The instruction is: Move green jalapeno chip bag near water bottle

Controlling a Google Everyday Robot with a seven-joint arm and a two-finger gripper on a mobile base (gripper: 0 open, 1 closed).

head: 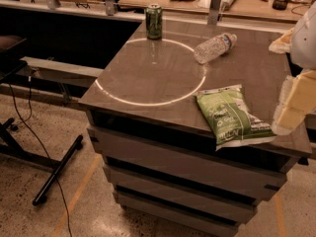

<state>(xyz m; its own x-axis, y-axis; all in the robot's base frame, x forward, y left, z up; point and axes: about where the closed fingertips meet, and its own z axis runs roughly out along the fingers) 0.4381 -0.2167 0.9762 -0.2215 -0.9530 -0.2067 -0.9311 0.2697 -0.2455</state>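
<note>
The green jalapeno chip bag (230, 116) lies flat at the front right of the brown cabinet top (148, 78), its lower end reaching the front edge. The water bottle (214, 47) lies on its side at the back right of the top, cap pointing right. My gripper (295, 105) is at the right edge of the view, its pale fingers just right of the bag's lower end and well above the top. It holds nothing that I can see.
A dark green soda can (154, 21) stands upright at the back of the top. A bright ring of light (150, 73) marks the middle. Drawers sit below. A black stand base (54, 174) lies on the floor to the left. Desks run behind.
</note>
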